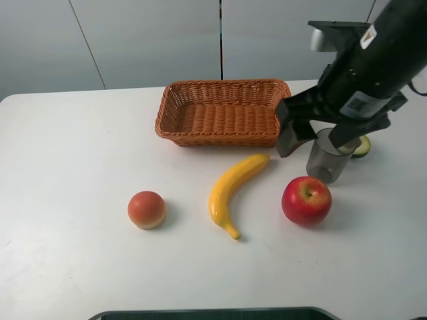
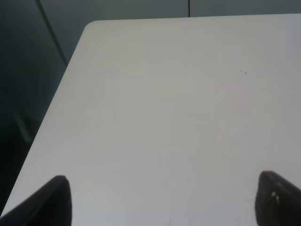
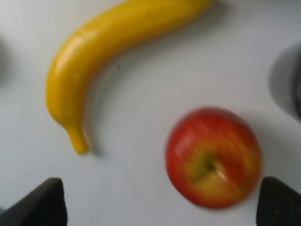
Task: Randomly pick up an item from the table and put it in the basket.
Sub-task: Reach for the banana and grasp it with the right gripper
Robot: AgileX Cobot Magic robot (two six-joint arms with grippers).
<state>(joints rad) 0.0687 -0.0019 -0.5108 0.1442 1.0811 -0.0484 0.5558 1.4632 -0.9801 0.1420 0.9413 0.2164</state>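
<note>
The yellow banana point(image 1: 233, 190) lies on the white table point(image 1: 67, 173), just in front of the empty wicker basket point(image 1: 220, 139). My right gripper point(image 1: 315, 137) hangs open above the table, right of the banana's upper end and beside the basket's right front corner. In the right wrist view the gripper point(image 3: 160, 207) is open and empty, with the banana point(image 3: 103, 52) and the red apple point(image 3: 214, 157) below it. My left gripper point(image 2: 164, 207) is open and empty over bare table point(image 2: 178, 108) near a rounded corner; it does not show in the exterior view.
A red apple point(image 1: 306, 200) sits right of the banana. A round orange-pink fruit point(image 1: 147, 209) sits to its left. A grey translucent cup point(image 1: 329, 159) stands under the right arm, with a green object point(image 1: 363, 145) behind it. A dark edge point(image 1: 213, 313) runs along the table front.
</note>
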